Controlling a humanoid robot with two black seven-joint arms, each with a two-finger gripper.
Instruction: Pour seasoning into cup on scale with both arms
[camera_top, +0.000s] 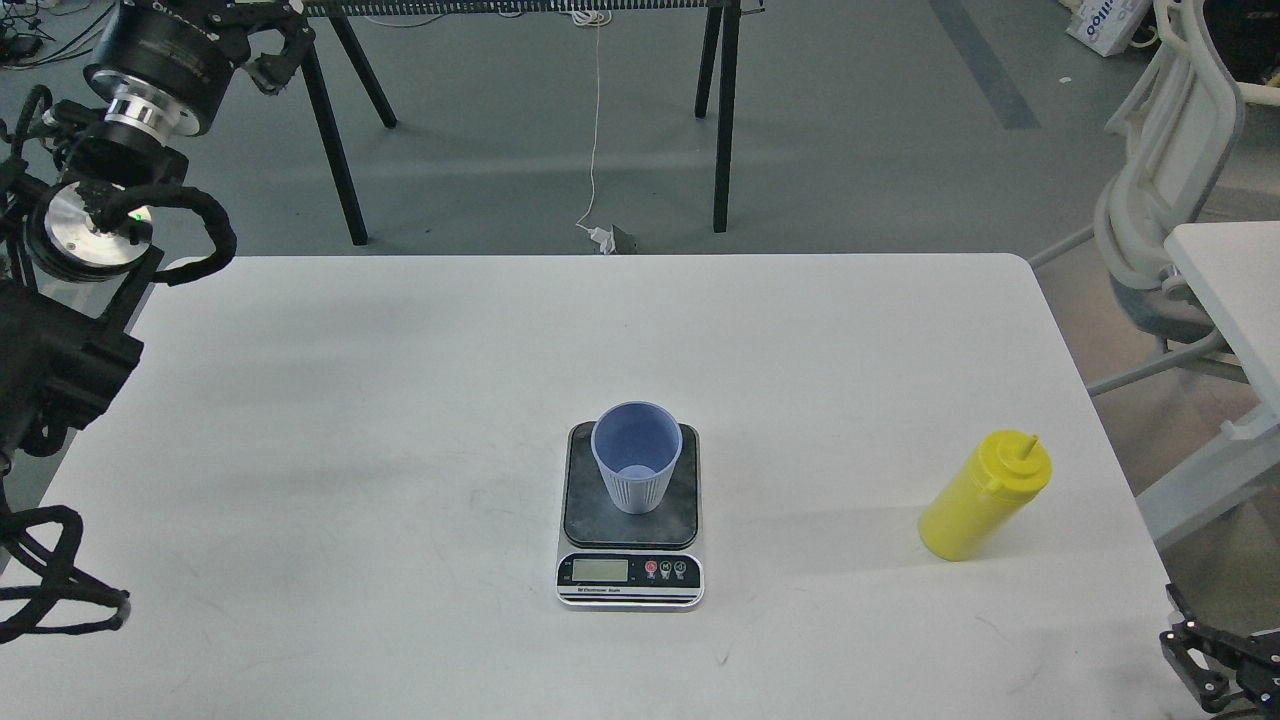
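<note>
The light blue cup (636, 468) stands upright on the dark plate of the scale (630, 583) at the table's middle front. The yellow seasoning bottle (984, 496) stands upright near the table's right edge, nozzle up, well clear of the scale. My left arm is raised at the far left; its gripper (277, 52) sits at the top edge, far from the cup, partly cut off, and holds nothing that shows. A dark part of my right gripper (1212, 656) shows at the bottom right corner, below and right of the bottle; its fingers cannot be told apart.
The white table (400, 400) carries only the scale, cup and bottle. A black-legged stand (720, 120) is behind the table on the grey floor. A white chair (1160, 200) and another white table edge (1230, 290) are at the right.
</note>
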